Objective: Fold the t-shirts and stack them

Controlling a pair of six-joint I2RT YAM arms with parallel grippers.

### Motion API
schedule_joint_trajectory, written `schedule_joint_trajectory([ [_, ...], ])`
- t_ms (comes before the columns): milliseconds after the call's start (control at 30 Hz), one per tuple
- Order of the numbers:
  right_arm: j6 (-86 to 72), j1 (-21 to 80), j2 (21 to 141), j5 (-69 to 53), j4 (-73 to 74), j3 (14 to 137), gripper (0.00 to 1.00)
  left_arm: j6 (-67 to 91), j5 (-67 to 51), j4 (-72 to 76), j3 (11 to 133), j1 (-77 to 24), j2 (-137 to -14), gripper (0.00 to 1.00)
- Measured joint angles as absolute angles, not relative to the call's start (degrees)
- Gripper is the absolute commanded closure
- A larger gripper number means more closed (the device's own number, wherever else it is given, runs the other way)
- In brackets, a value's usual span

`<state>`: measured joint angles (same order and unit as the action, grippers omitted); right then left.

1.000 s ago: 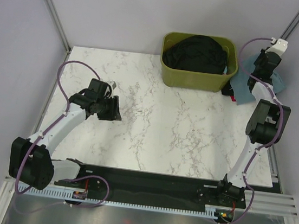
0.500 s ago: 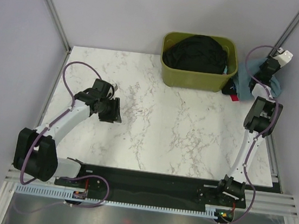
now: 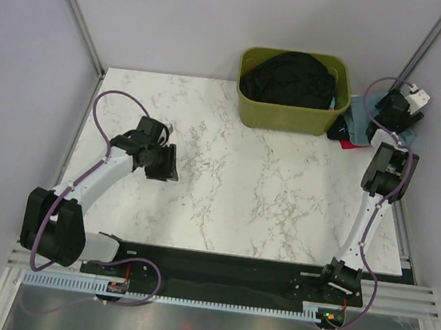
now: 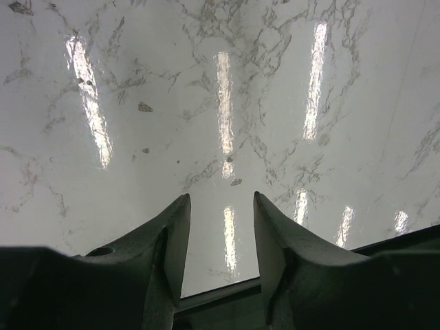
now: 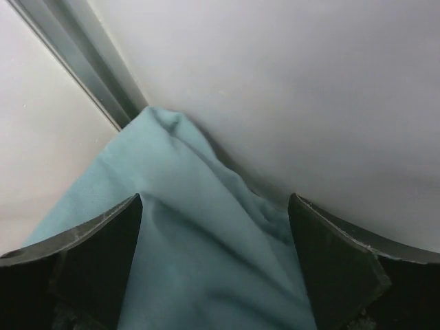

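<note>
**A:** Status on the tees?

**B:** Partway at best, my read. The black t-shirts (image 3: 290, 78) are heaped unfolded in the bin (image 3: 286, 118). No shirt is spread on the counter (image 3: 281, 197).

**A:** Any stack?

**B:** Maybe. The teal t-shirt (image 3: 360, 122) lies just right of the bin in the far right corner. It sits on something dark, with a bit of the red t-shirt (image 3: 343, 140) showing at the near edge. That could be the pile, but I can't tell from above how neat the folds are.

**A:** Right hand?

**B:** The right hand (image 3: 399, 109) is over the teal t-shirt, close to the wall (image 5: 289, 82). In the wrist view the fingers (image 5: 75, 268) are spread wide. The cloth lies between and below them and isn't pinched, so nothing is held.

**A:** Left?

**B:** The left hand (image 3: 164, 162) hovers low over bare counter on the left side, well apart from every shirt. Its fingers are roughly half apart with nothing between them.

**A:** What's left to do?

**B:** Going by the bin: pull out the black t-shirts, fold each one and add it to the corner pile.
</note>
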<state>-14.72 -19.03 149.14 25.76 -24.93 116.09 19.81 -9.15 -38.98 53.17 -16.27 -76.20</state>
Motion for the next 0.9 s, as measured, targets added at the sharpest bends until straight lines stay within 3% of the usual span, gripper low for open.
schedule_joint_trajectory([
  [567,-17.1,-18.4,125.6,23.1,-26.8,102.2,0.02,19.8,-9.2,-39.0,53.2,-16.9,-71.8,0.51],
  [767,-16.8,-9.5,126.3,21.3,-27.4,93.7,0.02,19.8,-9.2,-39.0,53.2,-16.9,-71.7,0.51],
  [900,-16.5,-2.2,127.8,18.9,-31.7,95.0,0.02,19.8,-9.2,-39.0,53.2,-16.9,-71.1,0.51],
])
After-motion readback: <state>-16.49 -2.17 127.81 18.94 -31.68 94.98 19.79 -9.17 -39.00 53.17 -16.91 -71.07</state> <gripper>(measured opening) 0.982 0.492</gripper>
